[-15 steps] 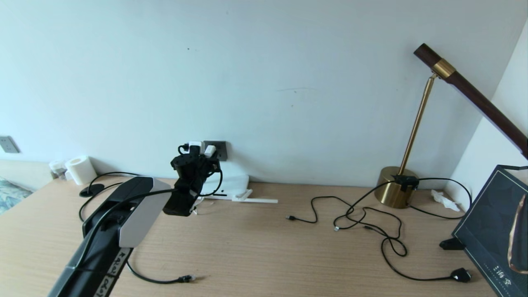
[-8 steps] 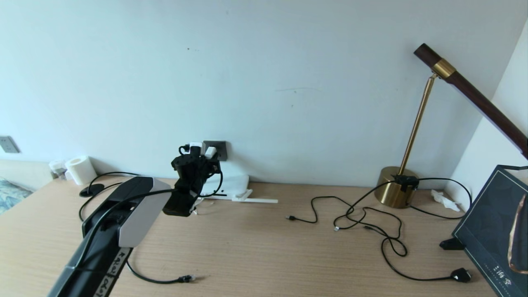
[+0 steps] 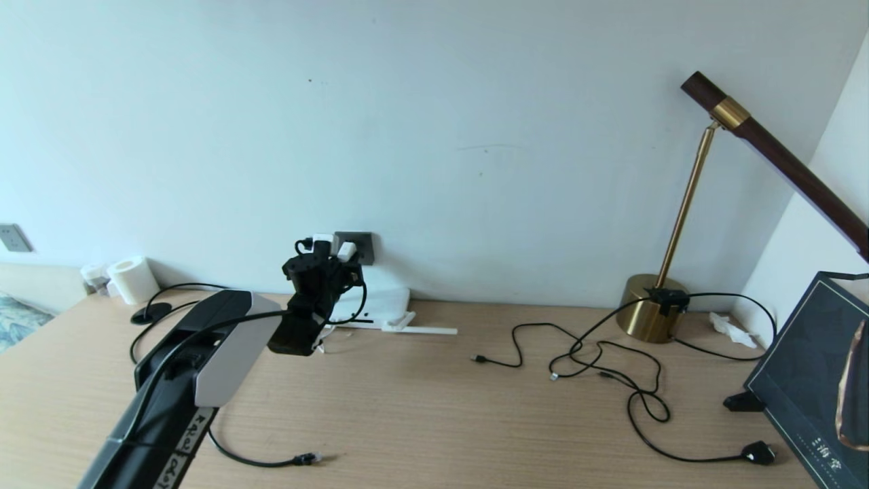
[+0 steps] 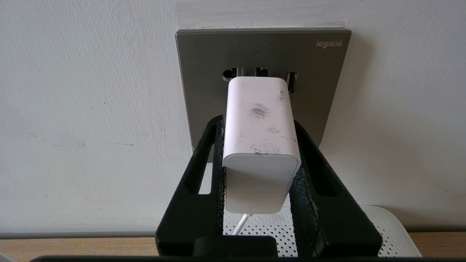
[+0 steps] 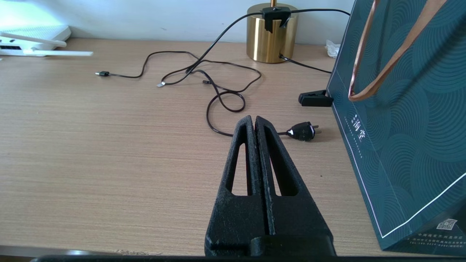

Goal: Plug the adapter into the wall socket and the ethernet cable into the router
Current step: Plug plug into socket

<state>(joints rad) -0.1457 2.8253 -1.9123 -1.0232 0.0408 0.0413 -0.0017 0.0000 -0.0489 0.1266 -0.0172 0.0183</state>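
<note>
The white adapter [image 4: 259,138] sits between the fingers of my left gripper [image 4: 257,122], which is shut on it. Its front end is against the upper row of holes in the dark grey wall socket [image 4: 204,72]; its pins are hidden. In the head view the left gripper [image 3: 333,257] holds the adapter [image 3: 345,250] at the wall socket [image 3: 365,246], above the white router [image 3: 387,302]. The ethernet cable [image 3: 271,464] lies on the desk at the front left, with its clip end free. My right gripper [image 5: 254,122] is shut and empty, high over the desk.
A brass lamp [image 3: 648,319] stands at the back right, with thin black cables [image 3: 597,360] and a black plug [image 5: 302,131] spread in front of it. A dark teal paper bag [image 3: 808,387] stands at the right edge. A paper roll [image 3: 132,278] is at the back left.
</note>
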